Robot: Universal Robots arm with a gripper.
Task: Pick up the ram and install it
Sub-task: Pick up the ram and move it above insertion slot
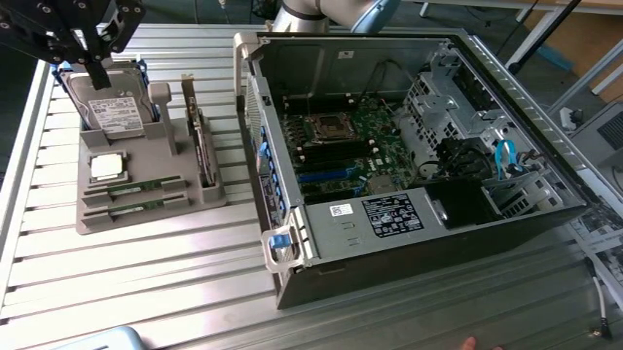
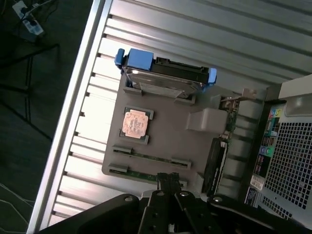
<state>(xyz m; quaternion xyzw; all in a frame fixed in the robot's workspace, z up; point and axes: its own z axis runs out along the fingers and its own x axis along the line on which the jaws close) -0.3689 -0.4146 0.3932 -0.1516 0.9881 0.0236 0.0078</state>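
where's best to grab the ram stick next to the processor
Take the long thin green ram stick at mid-length, pinching its two flat faces, coming from above: it seems to stand on edge in the grey holder tray, with brackets capping both ends, leaving the middle free.

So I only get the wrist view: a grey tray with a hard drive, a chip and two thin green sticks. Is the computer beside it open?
Observer: Yes. In the exterior view the computer case has its side off, and the green main board inside is plain to see.
Visitor: Where is the gripper?
Observer: The gripper hangs in line with the hard drive. One memory stick and a second memory stick lie in the tray.
Visitor: Anyone nearby?
Observer: A person's fingertip pokes in at the exterior view's bottom edge.
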